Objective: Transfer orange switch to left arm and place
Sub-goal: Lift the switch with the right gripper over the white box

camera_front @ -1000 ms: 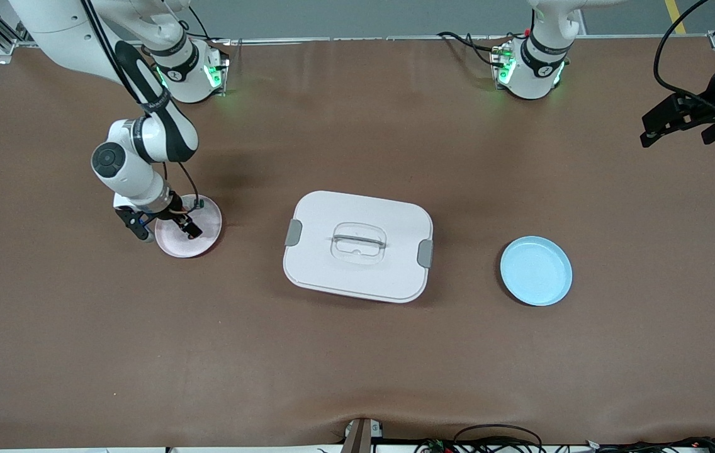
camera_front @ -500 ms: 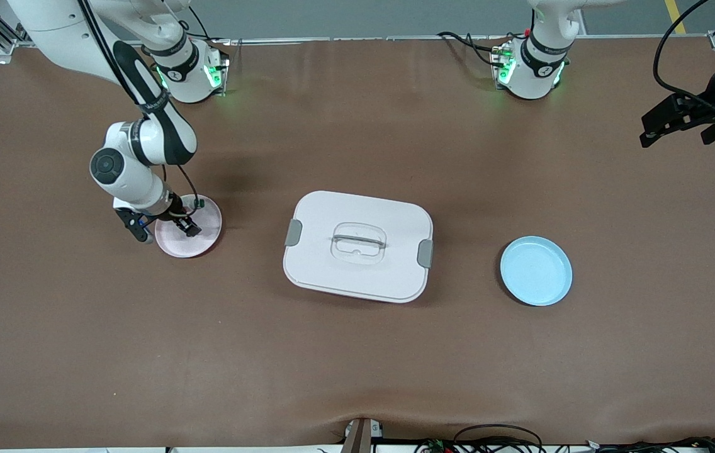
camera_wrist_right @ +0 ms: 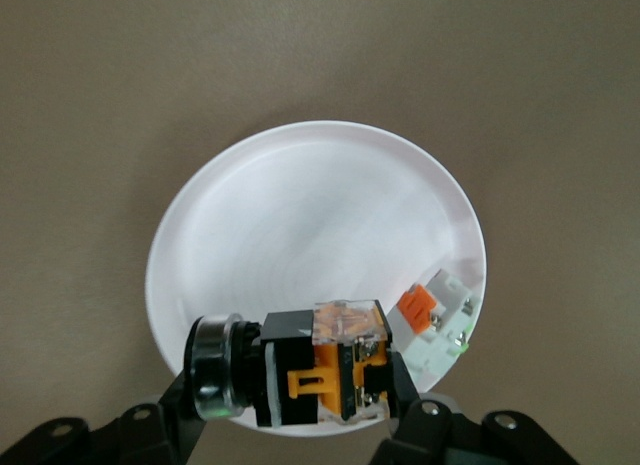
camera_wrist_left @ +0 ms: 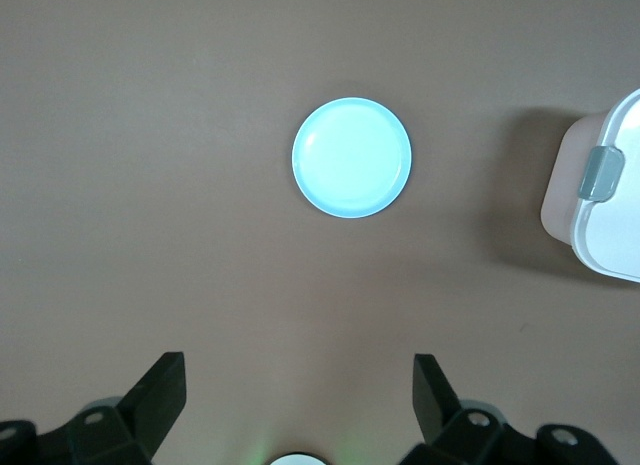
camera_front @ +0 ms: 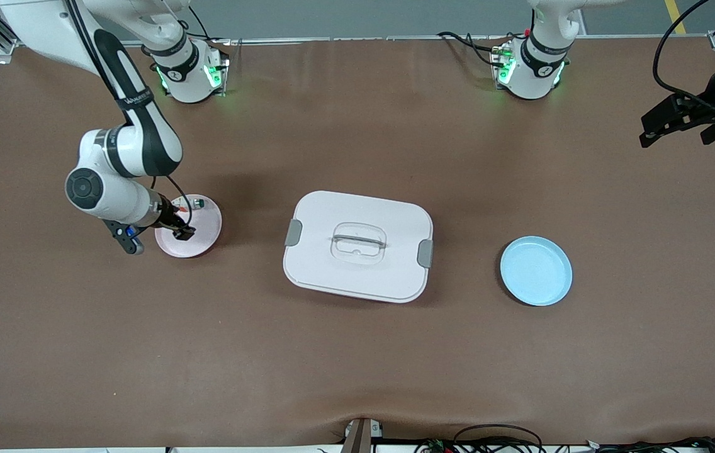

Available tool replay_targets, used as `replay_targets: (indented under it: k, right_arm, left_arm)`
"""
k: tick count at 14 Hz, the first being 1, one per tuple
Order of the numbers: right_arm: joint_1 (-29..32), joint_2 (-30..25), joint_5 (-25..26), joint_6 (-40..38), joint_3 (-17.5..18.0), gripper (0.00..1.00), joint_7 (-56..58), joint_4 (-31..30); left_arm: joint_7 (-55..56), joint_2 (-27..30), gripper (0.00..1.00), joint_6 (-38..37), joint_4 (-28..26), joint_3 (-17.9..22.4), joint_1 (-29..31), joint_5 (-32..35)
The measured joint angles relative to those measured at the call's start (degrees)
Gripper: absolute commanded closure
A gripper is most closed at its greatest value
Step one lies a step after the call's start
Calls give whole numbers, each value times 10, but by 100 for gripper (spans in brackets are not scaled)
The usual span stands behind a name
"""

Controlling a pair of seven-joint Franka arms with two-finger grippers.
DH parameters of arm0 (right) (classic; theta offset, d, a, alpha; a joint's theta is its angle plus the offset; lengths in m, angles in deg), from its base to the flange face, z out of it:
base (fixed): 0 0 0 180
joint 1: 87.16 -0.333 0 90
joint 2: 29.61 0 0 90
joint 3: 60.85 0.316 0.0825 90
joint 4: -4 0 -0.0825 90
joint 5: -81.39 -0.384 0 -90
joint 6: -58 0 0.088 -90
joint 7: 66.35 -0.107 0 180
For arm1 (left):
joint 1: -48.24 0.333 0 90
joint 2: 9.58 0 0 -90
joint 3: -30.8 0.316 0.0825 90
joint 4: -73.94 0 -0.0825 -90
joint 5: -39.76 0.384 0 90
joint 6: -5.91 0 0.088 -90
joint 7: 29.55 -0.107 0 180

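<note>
My right gripper (camera_front: 176, 228) is shut on the orange switch (camera_wrist_right: 300, 370), a black cylinder with an orange block, and holds it a little above the pink plate (camera_front: 201, 242). In the right wrist view the plate (camera_wrist_right: 300, 235) looks white, and the gripper (camera_wrist_right: 300, 385) clamps the switch end to end. My left gripper (camera_front: 672, 123) hangs open and empty high over the left arm's end of the table; its fingers (camera_wrist_left: 160, 390) stand wide apart. The white box (camera_front: 357, 245) with grey latches sits mid-table between the two plates; its corner also shows in the left wrist view (camera_wrist_left: 605, 200).
A small silver-clear part with a red-orange bit (camera_wrist_right: 440, 320) lies on the pink plate's rim (camera_front: 197, 204). A light blue plate (camera_front: 535, 270) sits empty toward the left arm's end, also in the left wrist view (camera_wrist_left: 351, 157).
My right gripper has risen off the pink plate with the orange switch in it, and its arm has swung a little toward the table's end. The left arm has not moved.
</note>
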Motion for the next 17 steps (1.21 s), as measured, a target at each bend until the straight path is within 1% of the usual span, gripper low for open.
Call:
replay_targets:
  k: [2, 5, 7, 9, 11, 12, 15, 17]
  right_arm:
    - [-21, -3, -4, -11, 3, 100, -53, 17]
    - [-89, -4, -12, -11, 6, 100, -164, 39]
    - [-133, -3, -52, -11, 8, 100, -216, 60]
    - [-163, -4, -116, -10, 8, 100, -239, 88]
    - [-184, -4, -167, -14, 8, 100, -271, 126]
    - [-195, -3, -180, -24, 8, 100, -297, 149]
    - [-233, 8, -191, -41, 8, 100, -402, 231]
    - [-255, 26, -214, -41, 9, 100, -468, 290]
  left_arm:
    - [0, 0, 0, 0, 0, 0, 0, 0]
    - [0, 0, 0, -2, -1, -1, 0, 0]
    - [0, 0, 0, -3, -1, -1, 0, 0]
    - [0, 0, 0, -4, -1, -1, 0, 0]
    - [-2, 0, 0, -5, -2, -2, -1, 0]
    - [-6, 0, 0, -7, -2, -3, -1, 0]
    - [-28, 0, 0, -10, -2, -6, -3, 0]
    - [-50, 0, 0, -10, -2, -9, -5, -1]
